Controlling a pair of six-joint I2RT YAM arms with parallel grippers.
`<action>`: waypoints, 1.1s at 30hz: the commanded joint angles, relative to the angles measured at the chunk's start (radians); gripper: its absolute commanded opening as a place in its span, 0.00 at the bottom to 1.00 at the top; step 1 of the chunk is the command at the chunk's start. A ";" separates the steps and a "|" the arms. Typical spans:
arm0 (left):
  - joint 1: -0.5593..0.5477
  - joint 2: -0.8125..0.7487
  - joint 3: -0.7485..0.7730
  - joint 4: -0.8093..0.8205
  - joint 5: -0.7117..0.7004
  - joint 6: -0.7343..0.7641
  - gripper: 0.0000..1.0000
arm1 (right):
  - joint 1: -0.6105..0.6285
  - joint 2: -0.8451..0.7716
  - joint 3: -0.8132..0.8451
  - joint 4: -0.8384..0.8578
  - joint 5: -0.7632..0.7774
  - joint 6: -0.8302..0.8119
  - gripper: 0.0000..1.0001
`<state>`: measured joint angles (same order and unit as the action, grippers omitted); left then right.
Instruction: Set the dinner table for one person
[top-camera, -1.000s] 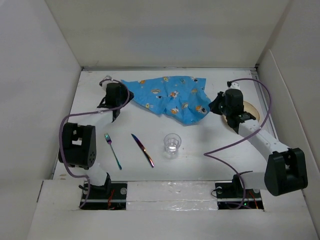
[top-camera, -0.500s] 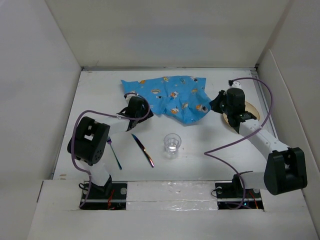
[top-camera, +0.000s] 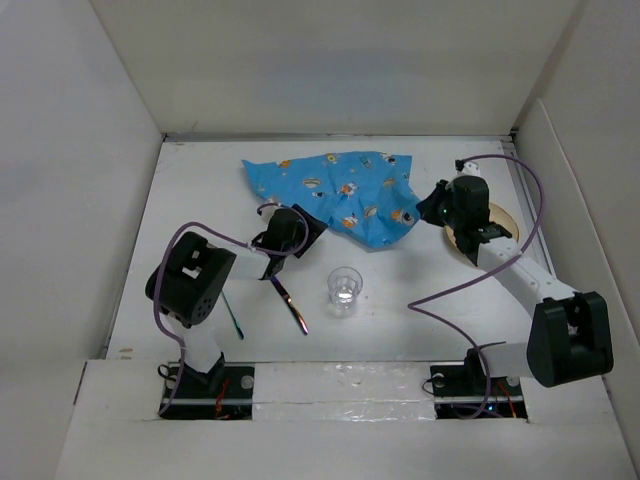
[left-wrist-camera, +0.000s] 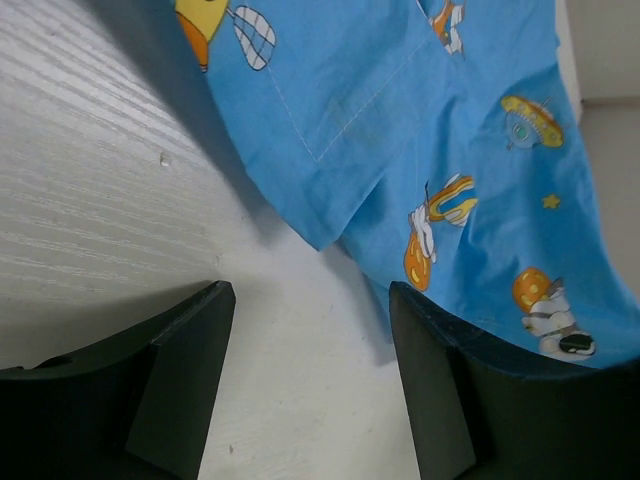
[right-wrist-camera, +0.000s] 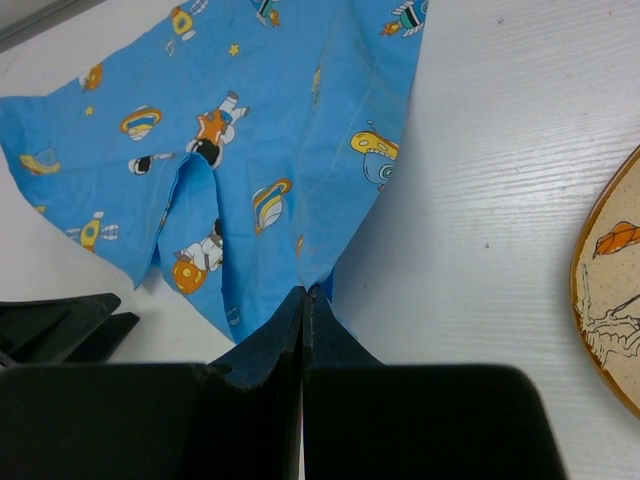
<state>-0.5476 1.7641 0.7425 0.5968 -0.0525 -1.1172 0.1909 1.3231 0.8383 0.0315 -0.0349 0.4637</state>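
The dinner table (top-camera: 190, 190) is big, flat and dull white, with white walls (top-camera: 330, 70) around it, and everything sits on it. The right gripper (right-wrist-camera: 303, 292) pinches tight the edge of the soft, wrinkly blue cartoon cloth (right-wrist-camera: 280, 110) at the far side. The left gripper (left-wrist-camera: 310, 295) is spread wide, holding nothing, beside the cloth.

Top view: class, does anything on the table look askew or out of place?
Yes. The blue cloth lies rumpled and crooked at the far middle, not flat. The plate sits off at the right edge, apart from the fork, knife and cup near the front.
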 joint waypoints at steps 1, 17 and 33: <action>0.005 0.005 -0.035 0.060 -0.019 -0.112 0.60 | -0.005 -0.002 0.012 0.070 -0.017 -0.014 0.00; 0.005 0.081 -0.058 0.224 -0.087 -0.285 0.40 | 0.013 0.013 -0.002 0.082 -0.023 -0.013 0.00; 0.005 0.138 -0.025 0.293 -0.119 -0.311 0.32 | 0.013 0.013 -0.005 0.085 -0.023 -0.013 0.00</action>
<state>-0.5457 1.8908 0.6952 0.8444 -0.1596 -1.4231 0.1978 1.3361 0.8345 0.0608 -0.0532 0.4641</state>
